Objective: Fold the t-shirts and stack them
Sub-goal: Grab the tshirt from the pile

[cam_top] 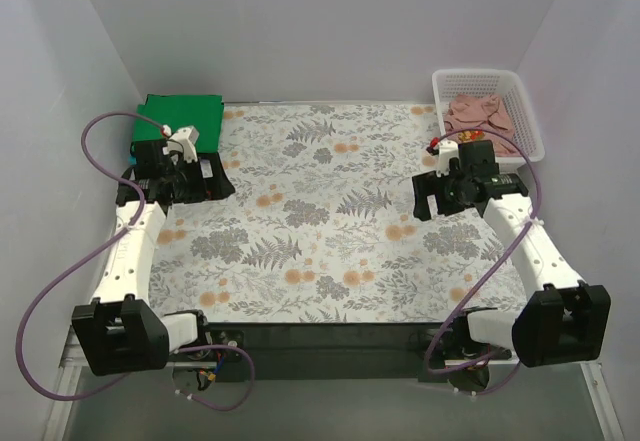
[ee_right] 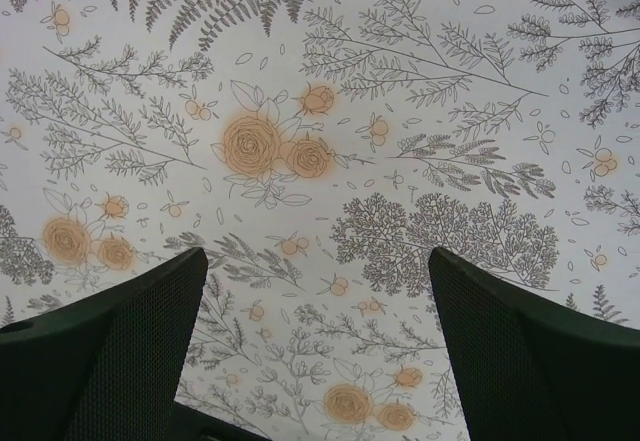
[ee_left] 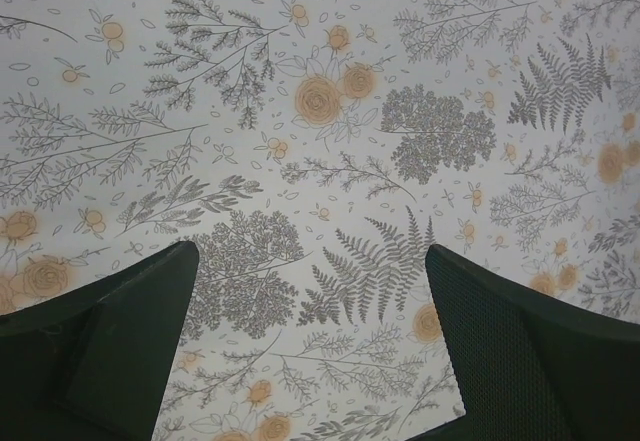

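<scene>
Overhead, a green t-shirt (cam_top: 185, 113) lies folded into a flat rectangle at the far left corner of the table, its back edge close to the rear wall (cam_top: 320, 21). A pink-brown t-shirt (cam_top: 483, 116) sits crumpled inside a white mesh basket (cam_top: 531, 121) at the far right corner. Between them the floral table cloth (cam_top: 320, 221) lies smooth and bare from the far edge to the near edge. The left gripper (cam_top: 178, 189) hangs just in front of the green t-shirt's near edge, close to the left wall. The right gripper (cam_top: 447, 204) hangs just in front of the basket, with cloth showing on three sides of it.

From the left wrist, both dark fingers (ee_left: 120, 341) stand spread wide apart, with nothing between them but fern and rose print. No t-shirt shows in this view, and the cloth runs flat to every border.

From the right wrist, the picture is much the same: the two fingers (ee_right: 120, 351) are spread wide and hold nothing. Unwrinkled printed cloth fills the gap and the space beyond.
</scene>
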Available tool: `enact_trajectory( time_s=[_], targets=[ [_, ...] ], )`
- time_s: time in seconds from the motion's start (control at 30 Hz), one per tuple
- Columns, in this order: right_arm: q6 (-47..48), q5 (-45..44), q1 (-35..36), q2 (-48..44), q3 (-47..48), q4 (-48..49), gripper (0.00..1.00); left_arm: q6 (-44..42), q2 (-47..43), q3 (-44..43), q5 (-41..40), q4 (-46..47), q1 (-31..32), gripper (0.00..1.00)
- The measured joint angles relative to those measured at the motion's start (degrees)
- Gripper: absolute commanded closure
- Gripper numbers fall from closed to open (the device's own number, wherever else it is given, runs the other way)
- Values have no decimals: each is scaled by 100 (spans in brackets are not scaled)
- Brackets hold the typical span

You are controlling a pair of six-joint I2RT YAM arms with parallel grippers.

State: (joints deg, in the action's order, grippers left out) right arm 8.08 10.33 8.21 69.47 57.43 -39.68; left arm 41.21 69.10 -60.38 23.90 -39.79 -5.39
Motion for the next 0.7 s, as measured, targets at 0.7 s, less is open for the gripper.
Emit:
enact_trajectory(
  time_s=[0.7],
  targets=[
    [9, -343, -2006, 5449, 7110, 87, 2, -197, 358, -1626, -505, 380, 0, 2]
  ],
)
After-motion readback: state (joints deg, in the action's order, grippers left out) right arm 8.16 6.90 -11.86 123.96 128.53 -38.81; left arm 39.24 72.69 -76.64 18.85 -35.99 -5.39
